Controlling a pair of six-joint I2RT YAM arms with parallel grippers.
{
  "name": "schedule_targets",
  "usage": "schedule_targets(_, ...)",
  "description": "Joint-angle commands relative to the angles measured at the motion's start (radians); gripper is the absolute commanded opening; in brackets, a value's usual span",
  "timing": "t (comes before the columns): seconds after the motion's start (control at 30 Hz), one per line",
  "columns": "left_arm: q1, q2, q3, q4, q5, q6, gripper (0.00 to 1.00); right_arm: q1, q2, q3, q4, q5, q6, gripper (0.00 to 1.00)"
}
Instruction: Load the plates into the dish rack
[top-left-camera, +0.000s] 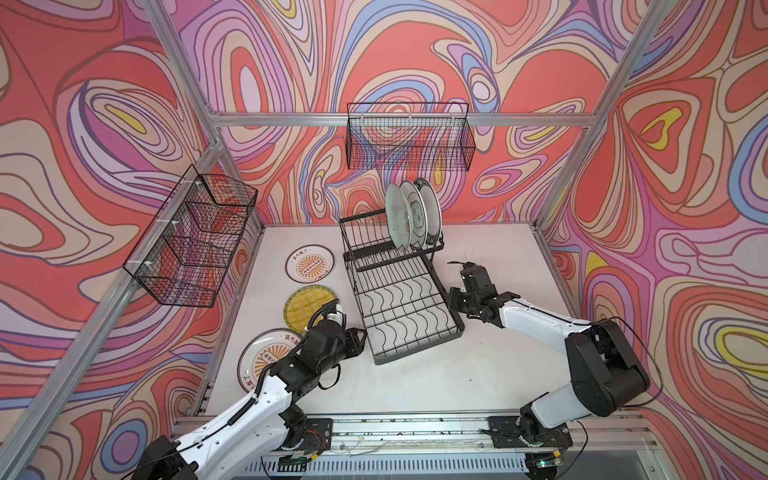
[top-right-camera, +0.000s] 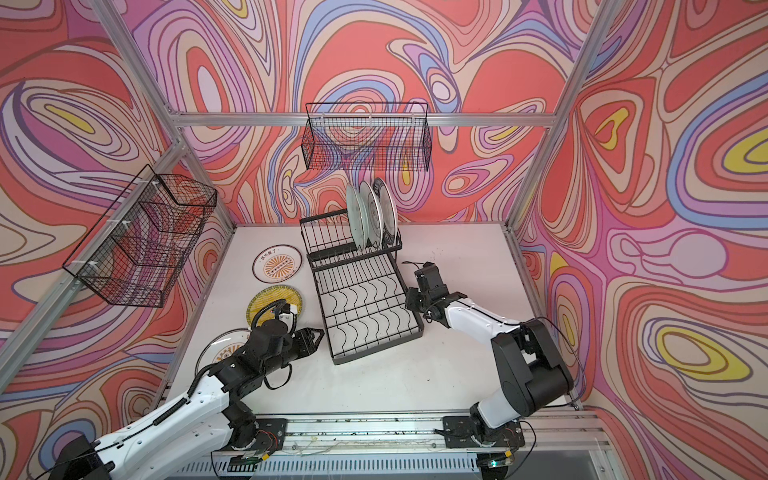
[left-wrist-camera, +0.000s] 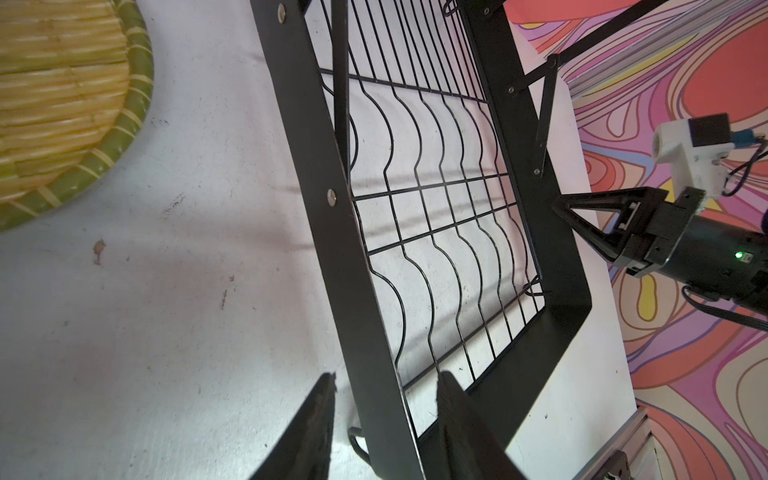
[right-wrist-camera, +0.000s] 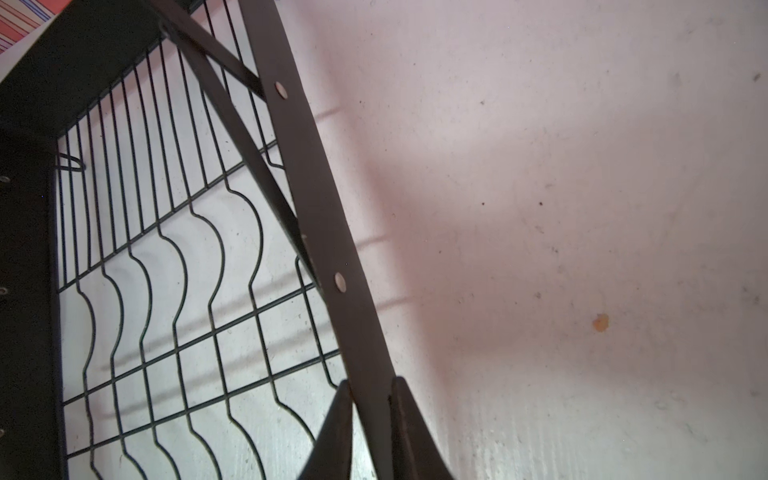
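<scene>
The black wire dish rack (top-left-camera: 401, 309) (top-right-camera: 361, 307) stands mid-table. Three plates stand upright in its raised tier: a pale green one (top-left-camera: 395, 216), a white one (top-left-camera: 415, 218) and a dark-rimmed one (top-left-camera: 432, 210). Flat on the table to its left lie a sunburst plate (top-left-camera: 309, 266), a yellow woven-look plate (top-left-camera: 305, 309) (left-wrist-camera: 62, 104) and another sunburst plate (top-left-camera: 259, 359), partly under the left arm. My left gripper (top-left-camera: 362, 332) (left-wrist-camera: 386, 386) is open, straddling the rack's left rail without touching it. My right gripper (top-left-camera: 452, 299) (right-wrist-camera: 371, 384) (left-wrist-camera: 561, 205) is shut on the rack's right rail (right-wrist-camera: 332, 249).
A fine-mesh black basket (top-left-camera: 409, 137) hangs on the back wall and another (top-left-camera: 191, 237) on the left wall. Aluminium posts frame the white table (top-left-camera: 498, 257), and a metal rail (top-left-camera: 415, 432) with both arm bases runs along the front edge.
</scene>
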Motion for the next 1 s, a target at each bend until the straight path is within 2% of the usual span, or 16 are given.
schedule_targets(0.0, 0.006, -0.015, -0.012, -0.013, -0.016, -0.01, 0.44, -0.002, 0.005, -0.001, -0.022, 0.033, -0.002, 0.15)
schedule_targets(0.2, 0.006, -0.025, 0.0, -0.041, -0.03, 0.0, 0.44, -0.003, -0.006, 0.001, -0.042, 0.049, -0.013, 0.08)
schedule_targets(0.7, 0.006, -0.076, 0.002, -0.094, -0.061, 0.011, 0.44, -0.005, 0.015, 0.024, -0.12, 0.171, 0.006, 0.02)
schedule_targets(0.97, 0.006, -0.073, 0.011, -0.104, -0.069, 0.017, 0.44, -0.037, -0.002, 0.024, -0.14, 0.196, 0.009, 0.01)
